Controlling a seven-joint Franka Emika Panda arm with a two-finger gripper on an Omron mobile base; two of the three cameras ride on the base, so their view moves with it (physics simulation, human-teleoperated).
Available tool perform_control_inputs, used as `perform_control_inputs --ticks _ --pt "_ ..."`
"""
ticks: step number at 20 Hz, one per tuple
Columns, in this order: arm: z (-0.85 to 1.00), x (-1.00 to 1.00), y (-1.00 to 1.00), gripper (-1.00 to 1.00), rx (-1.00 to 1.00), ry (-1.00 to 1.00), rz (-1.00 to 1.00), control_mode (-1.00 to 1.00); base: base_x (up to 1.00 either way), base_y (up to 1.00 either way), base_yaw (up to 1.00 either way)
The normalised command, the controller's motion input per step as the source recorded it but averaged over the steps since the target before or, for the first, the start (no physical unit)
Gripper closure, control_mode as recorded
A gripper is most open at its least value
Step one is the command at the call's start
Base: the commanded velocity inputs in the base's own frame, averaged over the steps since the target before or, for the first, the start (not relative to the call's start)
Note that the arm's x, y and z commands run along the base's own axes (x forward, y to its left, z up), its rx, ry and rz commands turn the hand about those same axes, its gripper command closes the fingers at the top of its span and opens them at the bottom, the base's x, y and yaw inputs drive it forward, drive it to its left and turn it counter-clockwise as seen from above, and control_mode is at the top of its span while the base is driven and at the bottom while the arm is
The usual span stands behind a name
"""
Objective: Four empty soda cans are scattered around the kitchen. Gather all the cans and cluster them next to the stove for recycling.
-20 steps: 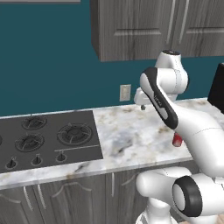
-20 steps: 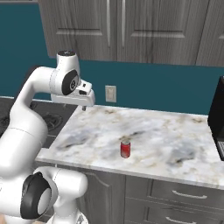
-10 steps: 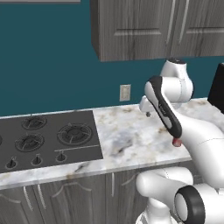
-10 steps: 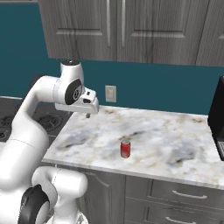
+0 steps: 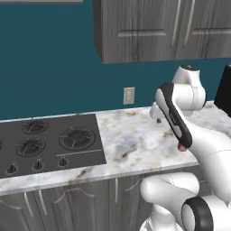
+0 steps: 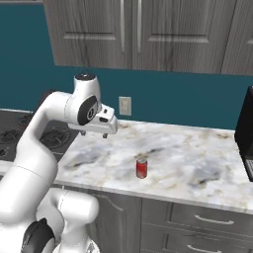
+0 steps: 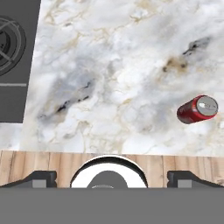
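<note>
Red with a silver top, your soda can (image 6: 142, 168) stands upright on the marble counter (image 6: 197, 163), long axis vertical, lid facing the ceiling. In the hand view you look down on that can (image 7: 197, 109) from above and a little to one side, so you see the round silver lid and a short stretch of red wall below it. It sits near the counter's front edge, well apart from the stove (image 5: 45, 142), with open marble between them. In the left base view the arm hides nearly all of it; a sliver of red (image 5: 181, 147) peeks out under the forearm.

Your gripper (image 6: 94, 133) hangs above the counter, between stove and can, touching nothing. Its two dark finger tips (image 7: 41, 178) stand far apart at the bottom of the hand view, jaws spread wide, nothing held.

You've got a flat, dark grey, matte stove with round black burners and small knobs along its front. Pale marble with grey and brown veining makes up the counter, glossy and smooth. Grey wood-grain cabinets (image 6: 133, 32) hang above a teal wall carrying a white outlet (image 6: 125, 105). Something black and boxy (image 6: 245, 138) stands at the counter's far end.
</note>
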Motion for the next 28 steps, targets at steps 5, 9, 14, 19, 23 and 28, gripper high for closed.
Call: perform_control_inputs --ticks 5,9,14,19,23,28 --pt "-0.05 0.00 -0.32 -1.00 0.00 0.09 -0.09 -1.00 0.00 0.00 0.00" --pt "-0.13 -0.02 -0.26 -1.00 0.00 0.11 -0.11 -1.00 0.00 0.00 0.00" --pt "-0.16 -0.09 -0.26 -1.00 0.00 0.04 -0.11 -1.00 0.00 0.00 0.00" --pt "-0.17 -0.19 -0.28 -1.00 0.00 0.00 -0.14 -1.00 0.00 0.00 0.00" --pt "-0.19 -0.30 -0.32 -1.00 0.00 0.00 -0.14 -1.00 0.00 0.00 0.00" --pt "-0.18 -0.14 -0.36 -1.00 0.00 0.00 -0.13 -1.00 0.00 0.00 0.00"
